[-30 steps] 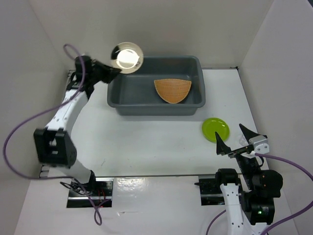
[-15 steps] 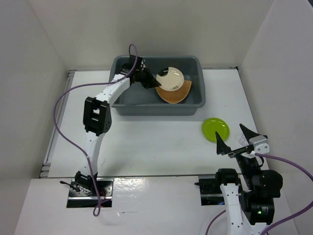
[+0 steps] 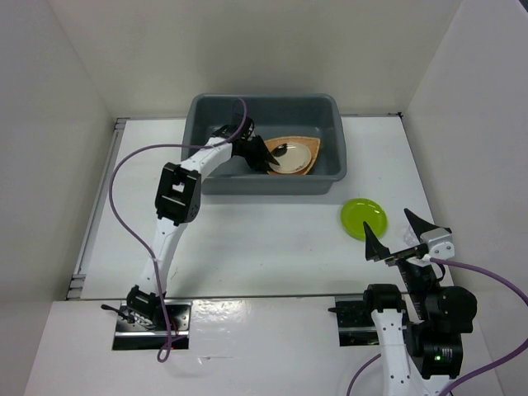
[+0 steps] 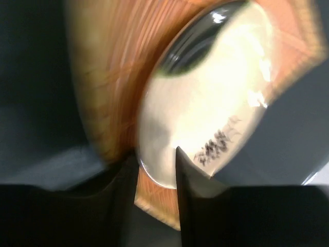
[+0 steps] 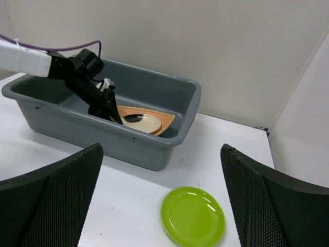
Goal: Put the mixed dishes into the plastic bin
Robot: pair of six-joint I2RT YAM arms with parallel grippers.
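The dark grey plastic bin (image 3: 330,103) stands at the back of the table and also shows in the right wrist view (image 5: 154,149). The orange-tan woven plate (image 3: 316,148) lies flat inside it. The cream plate (image 3: 290,157) rests on the woven plate (image 4: 103,77). My left gripper (image 3: 266,161) reaches down into the bin, opening at the cream plate's (image 4: 205,103) near rim. The lime-green plate (image 3: 363,219) lies on the table right of the bin. My right gripper (image 3: 388,221) hovers open and empty just right of it. The clear glass piece shows by my right gripper's fingers.
White walls enclose the table on the left, back and right. The left arm's purple cable (image 3: 124,173) loops over the left half of the table. The green plate (image 5: 193,216) lies between the bin and my right gripper (image 5: 160,148).
My left gripper carried the cream plate from above the bin's left rim into the bin and lowered it from tilted to lying on the woven plate. The right arm has not moved.
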